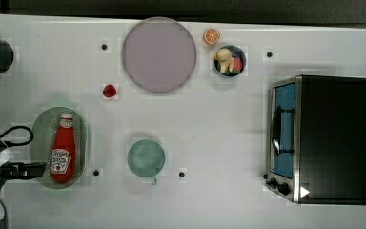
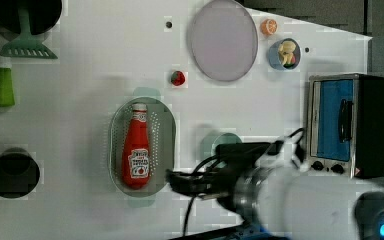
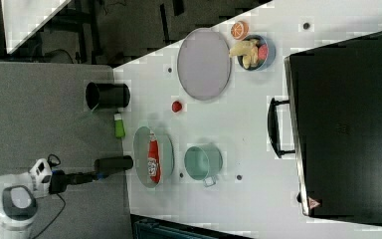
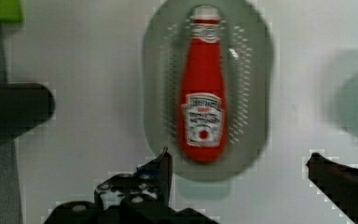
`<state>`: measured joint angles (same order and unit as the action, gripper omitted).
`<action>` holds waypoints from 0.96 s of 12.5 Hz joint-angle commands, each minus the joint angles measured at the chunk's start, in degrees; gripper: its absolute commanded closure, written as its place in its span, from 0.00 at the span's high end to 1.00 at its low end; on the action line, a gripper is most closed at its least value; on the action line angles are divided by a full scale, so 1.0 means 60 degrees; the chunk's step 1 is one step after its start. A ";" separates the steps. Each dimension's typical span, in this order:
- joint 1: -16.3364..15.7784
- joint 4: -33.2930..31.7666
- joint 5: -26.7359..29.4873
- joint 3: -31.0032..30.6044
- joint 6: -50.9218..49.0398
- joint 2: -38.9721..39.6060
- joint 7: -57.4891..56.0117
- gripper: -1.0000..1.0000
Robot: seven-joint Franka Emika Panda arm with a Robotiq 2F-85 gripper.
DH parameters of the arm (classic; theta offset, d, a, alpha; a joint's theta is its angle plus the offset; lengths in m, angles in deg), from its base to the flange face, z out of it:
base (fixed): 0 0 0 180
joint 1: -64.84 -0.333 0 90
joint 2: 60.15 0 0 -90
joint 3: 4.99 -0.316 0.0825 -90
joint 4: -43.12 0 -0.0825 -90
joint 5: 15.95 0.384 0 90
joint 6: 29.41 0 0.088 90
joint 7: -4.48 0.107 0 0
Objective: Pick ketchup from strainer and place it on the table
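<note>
- Presently the ketchup point(image 1: 62, 151) lies flat on its back inside the strainer point(image 1: 39, 131), label up, cap toward the top view's upper edge, base toward the lower edge.
- The strainer rests on the table point(image 1: 209, 124), near the top view's left edge, with a green cup point(image 1: 146, 158) well apart on the top view's right.
- The gripper point(image 4: 237, 168) is released, jaws spread wide and holding nothing; in the wrist view the two fingertips flank the base end of the bottle without touching it.
- Judgement: the step in hand is the approach; nothing has been lifted.
- Recommended: bring the jaws forward to the bottle's widest part at the label, one jaw on each long side, then descend.
- Recommended: keep the fingertips inside the strainer's rim, since catching the rim could tip or drag the basin.
- Recommended: clench firmly; the smooth rounded body looks liable to slip or roll.
- Bare table between strainer and cup appears a suitable set-down spot.
</note>
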<state>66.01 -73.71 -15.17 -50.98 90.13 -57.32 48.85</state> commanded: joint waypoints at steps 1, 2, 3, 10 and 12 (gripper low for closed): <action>0.0068 -0.1126 -0.0501 0.0102 0.1632 0.0700 0.0405 1.00; 0.0044 -0.1482 -0.0820 0.0108 0.2295 0.0902 0.0462 1.00; 0.0038 -0.1777 -0.1010 0.0108 0.2911 0.1144 0.0599 1.00; -0.0054 -0.2224 -0.2025 0.0224 0.5189 0.3532 0.1517 1.00; -0.0173 -0.2198 -0.2588 0.0412 0.5505 0.4033 0.2065 1.00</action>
<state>65.30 -87.81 -29.61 -48.43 121.46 -31.25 56.22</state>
